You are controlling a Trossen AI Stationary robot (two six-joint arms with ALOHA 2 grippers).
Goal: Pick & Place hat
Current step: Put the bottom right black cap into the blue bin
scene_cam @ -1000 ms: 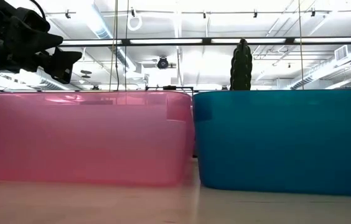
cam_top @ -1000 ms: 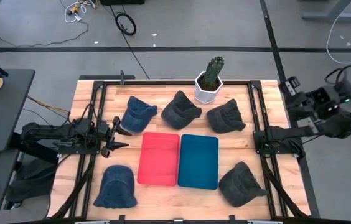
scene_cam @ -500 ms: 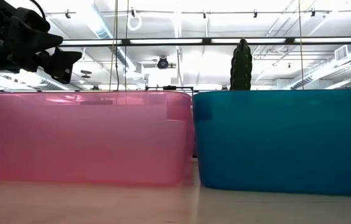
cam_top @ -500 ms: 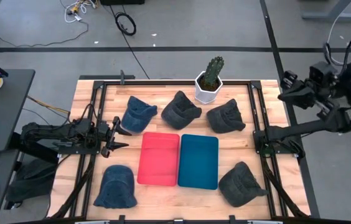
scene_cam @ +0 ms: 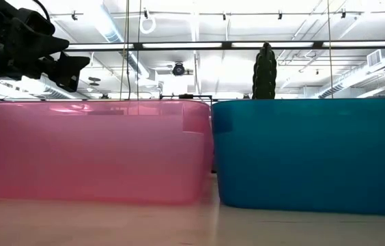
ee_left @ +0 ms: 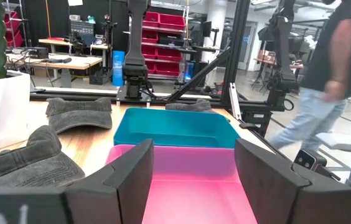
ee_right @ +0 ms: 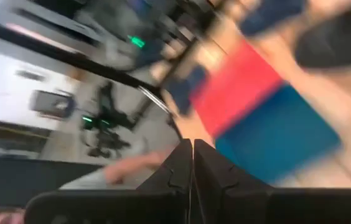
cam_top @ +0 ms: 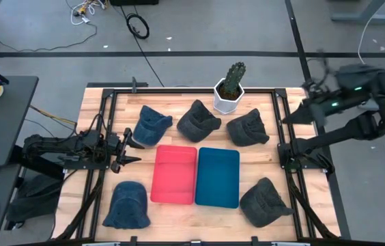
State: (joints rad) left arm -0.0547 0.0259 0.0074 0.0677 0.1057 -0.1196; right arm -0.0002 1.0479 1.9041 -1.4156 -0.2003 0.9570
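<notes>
Several dark hats lie crown up on the wooden table: a blue one [cam_top: 153,125] and two grey ones [cam_top: 198,121] [cam_top: 248,130] along the far side, a blue one [cam_top: 127,205] and a grey one [cam_top: 265,203] at the near side. My left gripper [cam_top: 128,150] [ee_left: 194,168] hovers open at the table's left, just near of the far blue hat and facing the red bin. My right gripper [cam_top: 289,119] [ee_right: 192,165] is shut and blurred above the table's right rail, right of the far grey hat.
A red bin [cam_top: 175,174] and a teal bin [cam_top: 218,176] stand side by side mid-table. A potted cactus [cam_top: 230,87] stands at the far edge. Black rails [cam_top: 284,147] run along both sides. A person [ee_left: 325,68] walks in the room beyond.
My right arm has moved out from its folded pose beyond the table's right edge and swung toward the table's left, its gripper turning toward the bins and coming over the right rail. It is blurred with motion. The hats and bins stand as before.
</notes>
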